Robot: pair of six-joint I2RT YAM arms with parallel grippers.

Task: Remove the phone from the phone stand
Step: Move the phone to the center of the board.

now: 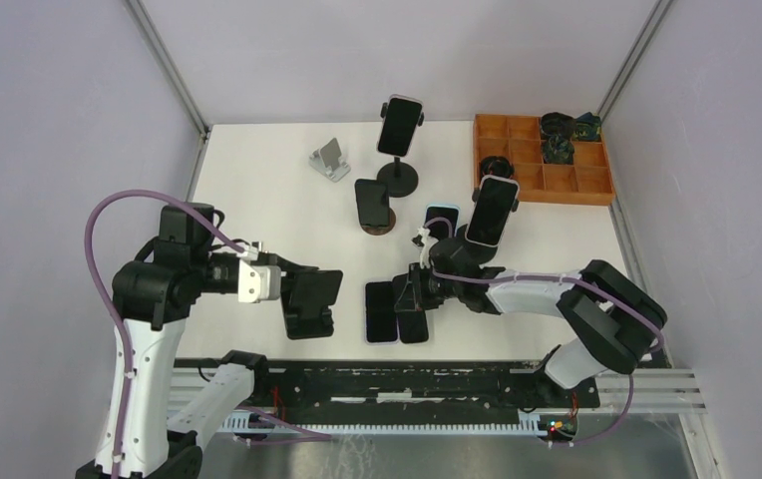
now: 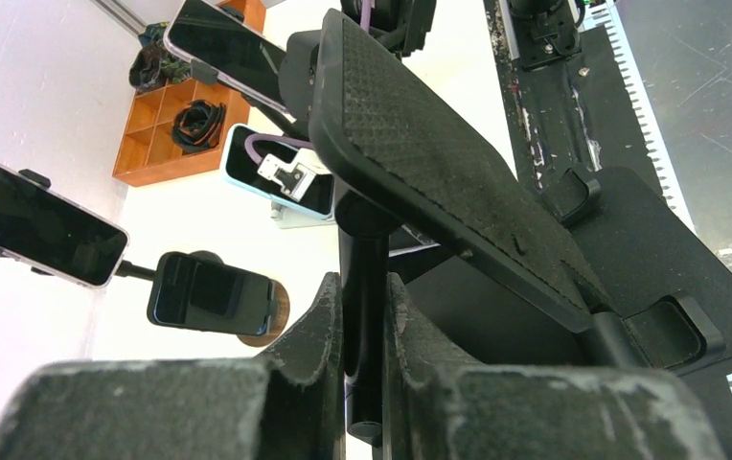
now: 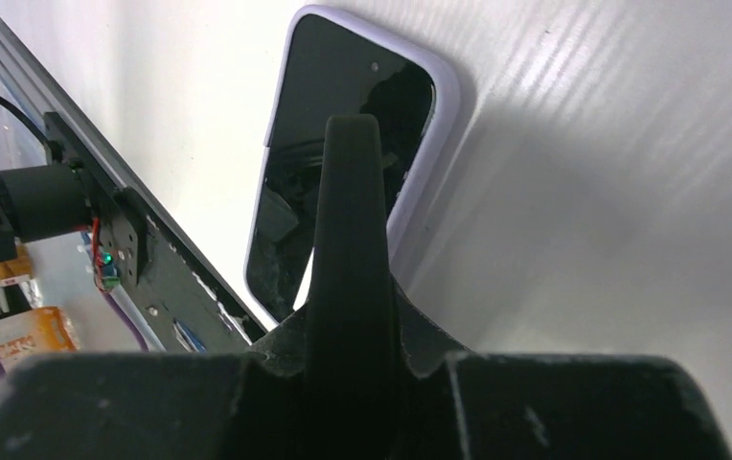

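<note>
Phone is already off the stand: it sits edge-on between the closed fingers of the right gripper, low over the table, just beside a lilac-cased phone lying flat; if it touches the table I cannot tell. The left gripper is clamped on the stand's post, and the plate above is bare. To finish well, I judge the right arm should lay the phone flat without overlapping its neighbour, then open, while the left holds the stand steady
</note>
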